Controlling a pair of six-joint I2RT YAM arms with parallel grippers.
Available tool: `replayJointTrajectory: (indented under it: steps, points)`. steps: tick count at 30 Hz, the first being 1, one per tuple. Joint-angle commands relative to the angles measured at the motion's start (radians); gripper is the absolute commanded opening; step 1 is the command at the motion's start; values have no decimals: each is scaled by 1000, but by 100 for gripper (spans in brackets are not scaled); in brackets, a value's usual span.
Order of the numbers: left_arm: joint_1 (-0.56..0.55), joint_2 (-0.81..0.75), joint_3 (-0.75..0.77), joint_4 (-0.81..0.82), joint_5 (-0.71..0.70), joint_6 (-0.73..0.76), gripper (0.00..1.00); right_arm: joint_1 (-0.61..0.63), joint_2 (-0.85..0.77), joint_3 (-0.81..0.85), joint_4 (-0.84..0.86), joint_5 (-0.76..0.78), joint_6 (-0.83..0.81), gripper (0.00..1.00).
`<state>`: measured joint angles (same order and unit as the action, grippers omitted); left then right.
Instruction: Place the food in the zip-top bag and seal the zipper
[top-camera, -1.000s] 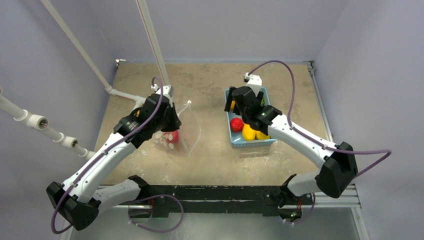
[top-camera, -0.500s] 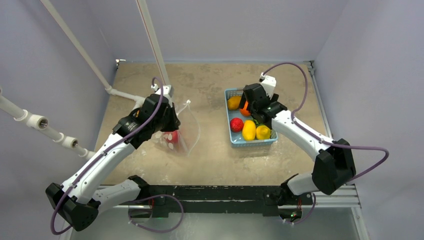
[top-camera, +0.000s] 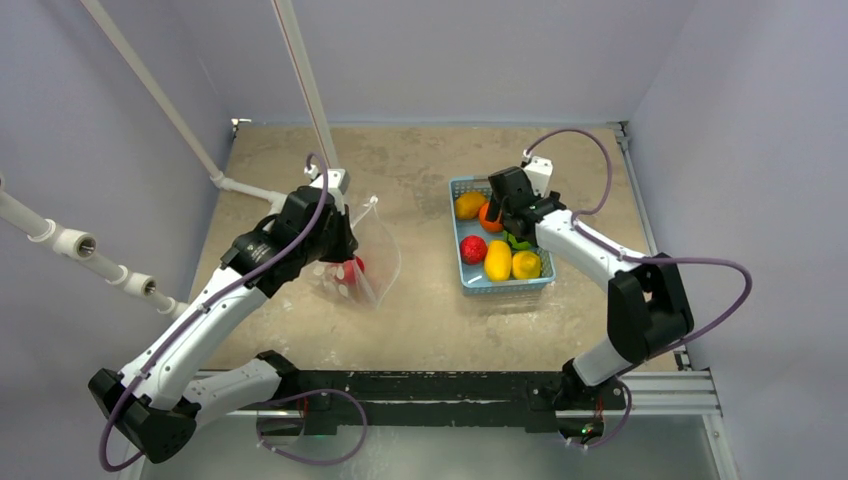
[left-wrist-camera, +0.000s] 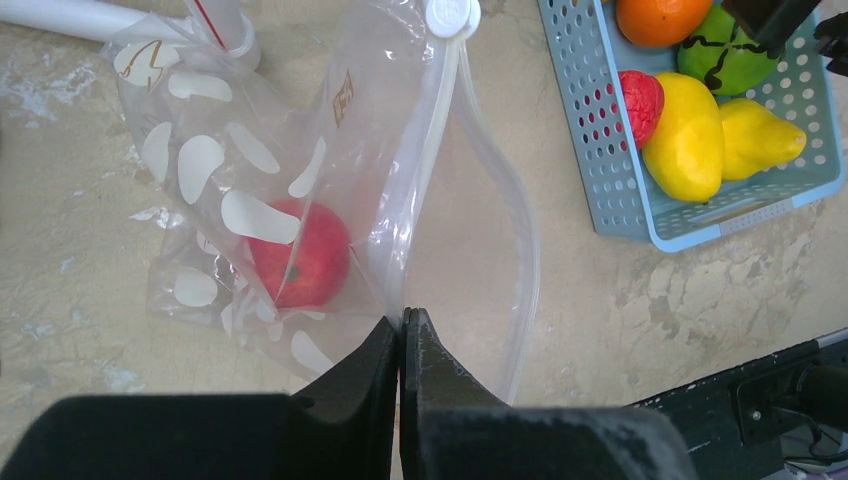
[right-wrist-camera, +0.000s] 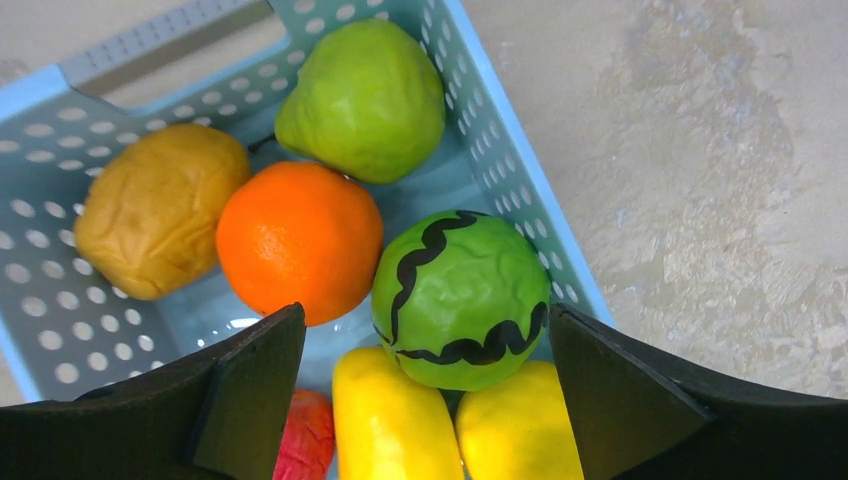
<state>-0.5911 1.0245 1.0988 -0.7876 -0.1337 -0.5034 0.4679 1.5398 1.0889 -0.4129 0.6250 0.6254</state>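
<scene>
Hovering over the light-blue basket, the right gripper stands released and wide, and its own wrist camera shows what lies beneath: a green ball with black wavy stripes sits between the two black fingers, flanked by an orange, a green pear, a lumpy tan-yellow fruit, two yellow pieces and a sliver of a red one. Across the bench, the left gripper is clenched on the near edge of the zip-top bag, a pinch that the overhead camera hides under the arm. The left wrist view shows the bag's mouth gaping, with the zipper running as a pale strip from a white slider down to the shut fingertips. A single red fruit lies inside the dotted pouch; the rest of the food remains in the basket, well apart to the right. From above, the bag lies at left of centre and the basket at right of centre on the mottled tan surface. Lilac walls enclose the cell on three sides, white pipes slant in from the left, and a black rail carries both arm bases at the near edge.
</scene>
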Motion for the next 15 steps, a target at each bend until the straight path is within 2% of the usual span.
replayJointTrajectory:
  steps: [1,15]
  points:
    - [0,-16,52,-2,22,54,0,-3,42,13,-14,-22,-22,93]
    - [1,-28,29,11,55,71,0,-28,141,13,-27,32,-3,91]
